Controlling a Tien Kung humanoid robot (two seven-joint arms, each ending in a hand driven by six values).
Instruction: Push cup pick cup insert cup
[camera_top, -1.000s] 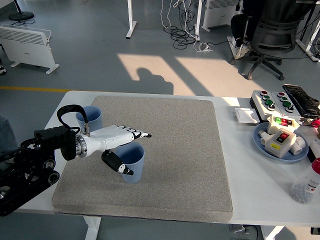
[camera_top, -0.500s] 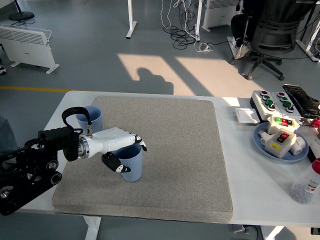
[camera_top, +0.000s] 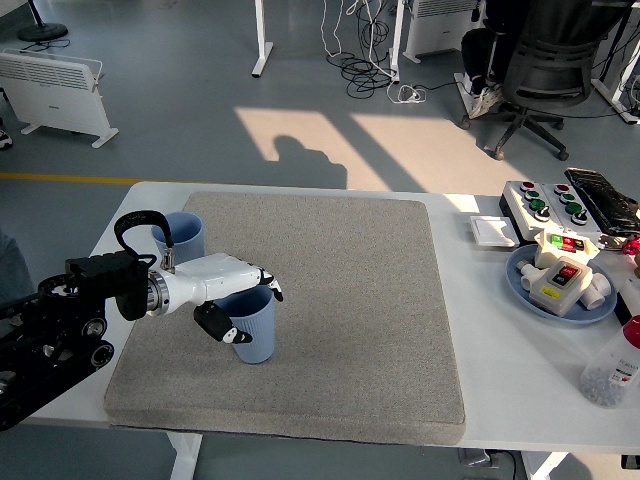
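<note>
Left robot hand (camera_top: 238, 305) wrapped around the near blue cup (camera_top: 250, 325), fingers over the rim, thumb against the front wall. Standing upright on the grey mat (camera_top: 350, 300), left of centre, with the second blue cup (camera_top: 183, 236) behind near the mat's far-left corner. Probably light, thin-walled plastic, slick and easily squeezed or tipped; best held mid-wall, gently. Right arm out of view.

- Pale blue cup (camera_top: 252, 325), ribbed, in white hand (camera_top: 226, 290) with black-tipped fingers (camera_top: 268, 290)
- Second blue cup (camera_top: 184, 236)
- Grey mat (camera_top: 340, 300) on white desk (camera_top: 520, 370)
</note>
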